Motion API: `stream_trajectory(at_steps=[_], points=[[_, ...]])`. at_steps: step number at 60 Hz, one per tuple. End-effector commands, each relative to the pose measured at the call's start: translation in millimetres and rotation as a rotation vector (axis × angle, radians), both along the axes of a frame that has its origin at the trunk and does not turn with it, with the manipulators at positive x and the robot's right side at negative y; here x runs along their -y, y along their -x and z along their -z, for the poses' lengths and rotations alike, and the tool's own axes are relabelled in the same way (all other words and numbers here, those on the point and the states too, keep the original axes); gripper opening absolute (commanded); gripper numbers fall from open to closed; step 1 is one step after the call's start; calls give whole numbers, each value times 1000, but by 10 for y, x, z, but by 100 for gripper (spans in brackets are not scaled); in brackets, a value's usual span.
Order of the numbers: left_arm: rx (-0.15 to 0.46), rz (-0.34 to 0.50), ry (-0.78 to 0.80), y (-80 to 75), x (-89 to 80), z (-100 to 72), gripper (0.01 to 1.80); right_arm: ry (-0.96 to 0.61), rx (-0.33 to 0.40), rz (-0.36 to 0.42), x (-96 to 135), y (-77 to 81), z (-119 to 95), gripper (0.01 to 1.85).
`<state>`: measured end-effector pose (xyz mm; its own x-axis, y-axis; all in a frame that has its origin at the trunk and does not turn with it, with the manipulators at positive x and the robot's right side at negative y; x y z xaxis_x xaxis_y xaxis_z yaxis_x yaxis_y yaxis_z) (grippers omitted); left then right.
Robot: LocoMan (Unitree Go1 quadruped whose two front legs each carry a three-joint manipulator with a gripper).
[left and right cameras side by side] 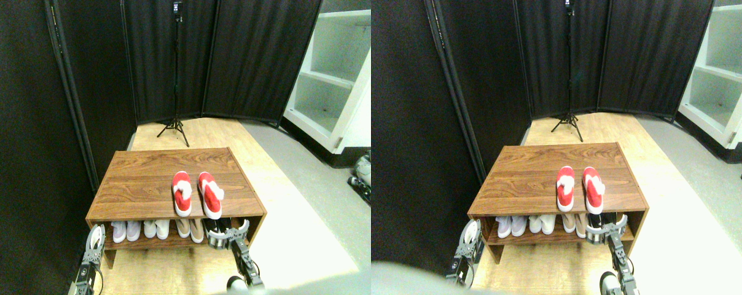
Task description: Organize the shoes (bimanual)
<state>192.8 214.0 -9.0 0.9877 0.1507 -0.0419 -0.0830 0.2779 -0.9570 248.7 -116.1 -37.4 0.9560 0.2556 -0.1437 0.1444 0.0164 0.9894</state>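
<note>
two red slip-on shoes, white fluffy lining and white soles. left shoe [182, 193] and right shoe [210, 194] lie side by side on top of the wooden shoe rack [144, 178], right of its centre, close together but apart, a strip of wood showing between them. both run near-to-far, roughly parallel, near ends at or just past the rack's near edge. fluffy cuffs sit around mid-length on each.

rack is low, brown wood grain top, one open shelf underneath. on that shelf, left to right: white pair [126, 230], another pale pair [156, 228], beige pair [190, 228], then something dark at the right end, partly hidden by the right gripper.

left gripper [95, 237] is up at the rack's near left corner, just outside the shelf opening, apart from both red shoes; jaw state: cannot tell, too small. right gripper [228, 236] is at the shelf front, right end, directly below the right shoe; prongs look spread wide, nothing visibly clamped. whether it touches the dark footwear behind it: cannot tell.

room: light wood floor under the rack, grey floor strip on the right. black curtains across the far side and left. black tripod [175, 74] stands far behind the rack. white shelving unit [334, 74] far right.
</note>
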Motion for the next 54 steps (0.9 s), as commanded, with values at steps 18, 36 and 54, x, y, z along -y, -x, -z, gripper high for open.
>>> stream_trajectory(at_steps=[18,36,54], points=[[49,12,1,17,16,-97,1,28,133,96,369,238,-348,113],[48,1,-6,23,26,-110,1,91,246,374,824,160,-412,1],[59,7,0,16,9,-117,1,204,229,452,971,-236,-267,1]])
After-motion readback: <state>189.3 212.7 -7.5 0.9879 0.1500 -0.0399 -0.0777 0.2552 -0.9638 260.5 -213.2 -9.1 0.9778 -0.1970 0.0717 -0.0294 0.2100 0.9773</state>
